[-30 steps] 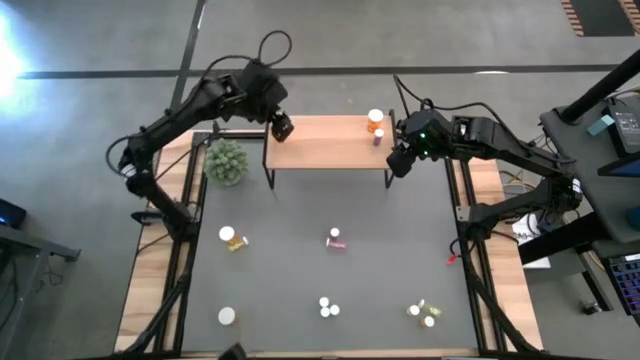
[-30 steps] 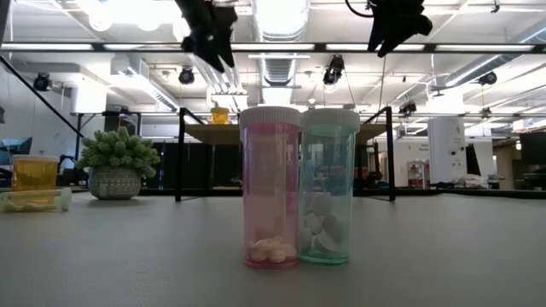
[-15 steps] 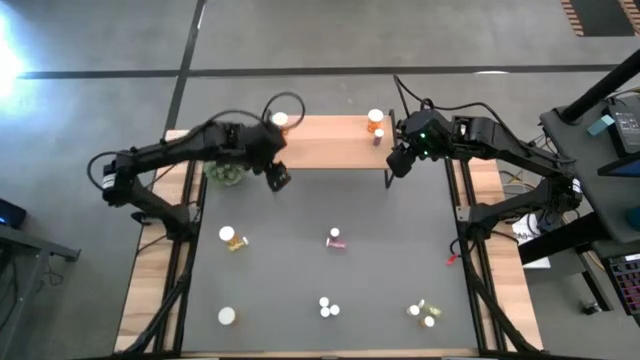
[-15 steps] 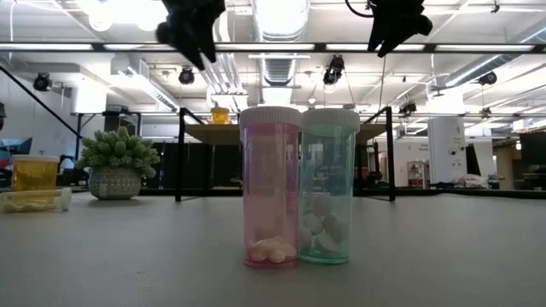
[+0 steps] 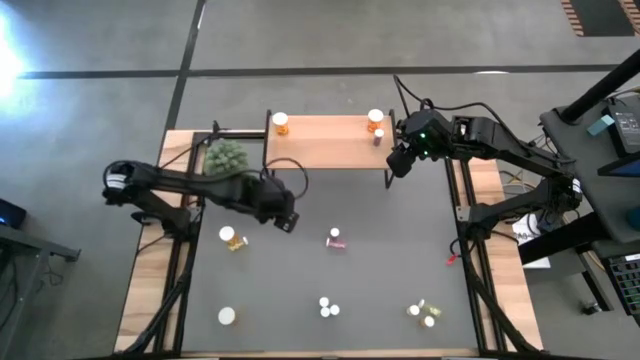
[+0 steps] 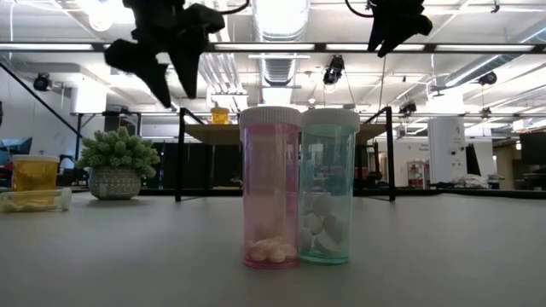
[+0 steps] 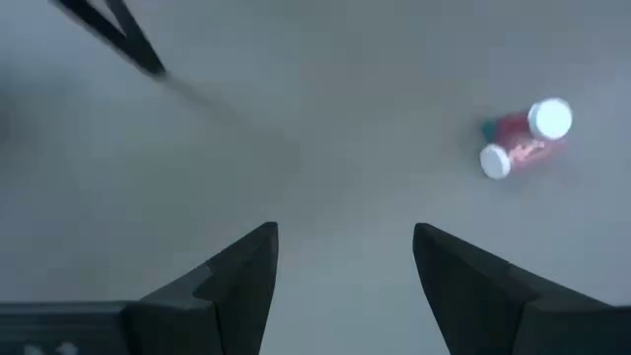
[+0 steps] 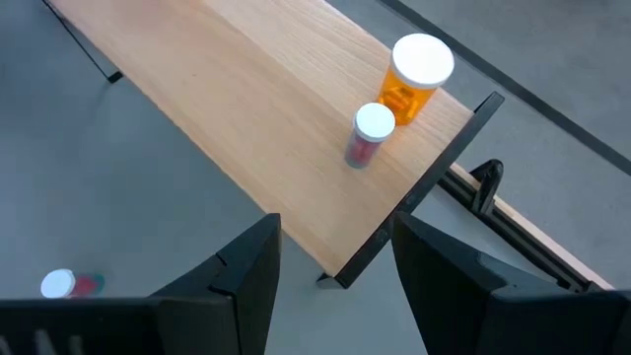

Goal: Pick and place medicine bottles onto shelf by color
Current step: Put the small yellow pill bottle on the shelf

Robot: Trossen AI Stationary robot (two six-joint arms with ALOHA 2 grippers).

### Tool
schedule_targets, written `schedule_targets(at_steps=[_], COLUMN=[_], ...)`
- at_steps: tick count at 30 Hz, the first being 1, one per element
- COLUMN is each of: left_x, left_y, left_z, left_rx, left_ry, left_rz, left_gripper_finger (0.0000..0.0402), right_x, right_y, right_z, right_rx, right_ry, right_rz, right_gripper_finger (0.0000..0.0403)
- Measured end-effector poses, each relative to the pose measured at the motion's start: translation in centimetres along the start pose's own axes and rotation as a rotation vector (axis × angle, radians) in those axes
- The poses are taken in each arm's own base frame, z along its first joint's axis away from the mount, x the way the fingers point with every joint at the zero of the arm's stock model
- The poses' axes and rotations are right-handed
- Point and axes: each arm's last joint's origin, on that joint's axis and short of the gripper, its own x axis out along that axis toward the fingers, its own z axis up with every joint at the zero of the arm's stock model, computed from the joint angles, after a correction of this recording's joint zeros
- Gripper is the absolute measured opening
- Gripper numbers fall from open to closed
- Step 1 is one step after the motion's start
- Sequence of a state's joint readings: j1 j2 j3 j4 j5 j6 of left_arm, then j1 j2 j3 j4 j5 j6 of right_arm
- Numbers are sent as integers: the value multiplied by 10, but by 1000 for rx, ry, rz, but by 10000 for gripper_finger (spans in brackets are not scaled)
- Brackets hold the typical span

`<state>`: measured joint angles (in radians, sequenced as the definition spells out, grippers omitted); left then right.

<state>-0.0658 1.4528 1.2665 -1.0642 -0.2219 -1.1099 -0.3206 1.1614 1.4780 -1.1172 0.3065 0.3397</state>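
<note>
Now we see the left gripper (image 5: 287, 221) out over the dark mat (image 5: 400, 260), in front of the shelf (image 5: 325, 150) and just beside the plant (image 5: 226, 159), fingers (image 7: 237, 281) spread wide with nothing between them. Its wrist view looks down on a pink bottle (image 7: 523, 148) lying on the mat next to a smaller white-capped one (image 7: 495, 161); we mark the same pink bottle near mid-mat in the high view (image 5: 336, 241).

We put the right gripper (image 5: 396, 163) at the shelf's right end, hanging above it, fingers (image 8: 242, 271) partly open and empty. Its wrist view shows an orange bottle (image 8: 415, 77) upright on the wood with a small pink bottle (image 8: 368, 135) just beside it, both near the shelf's end edge.

On the shelf's left end we note one more orange bottle (image 5: 281, 123), upright. On the mat: a yellow-orange bottle (image 5: 232, 238) left of centre, a white-capped bottle (image 5: 227, 316) near the front left, three white caps (image 5: 327, 306) touching near front centre, and a yellow-green pair (image 5: 424, 314) front right.

Low view: a pink bottle (image 6: 271, 188) and a teal-tinted bottle (image 6: 328, 188) stand upright, touching, close to the camera, pills visible inside.
</note>
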Motion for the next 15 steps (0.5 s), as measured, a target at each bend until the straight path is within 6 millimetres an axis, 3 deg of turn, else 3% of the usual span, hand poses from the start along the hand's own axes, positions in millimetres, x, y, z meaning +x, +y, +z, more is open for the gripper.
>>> schedule_targets(at_steps=[8, 15], left_x=[16, 19], left_y=[-9, -6], left_z=[-20, -26], left_rx=[-2, 306], left_ry=[91, 167], left_rz=[25, 8], left_gripper_finger=[220, 220], right_x=[0, 0], right_y=[0, 0], right_z=[0, 0], right_rx=[0, 0], right_ry=[0, 0], right_rz=[0, 0], right_gripper_finger=[185, 185])
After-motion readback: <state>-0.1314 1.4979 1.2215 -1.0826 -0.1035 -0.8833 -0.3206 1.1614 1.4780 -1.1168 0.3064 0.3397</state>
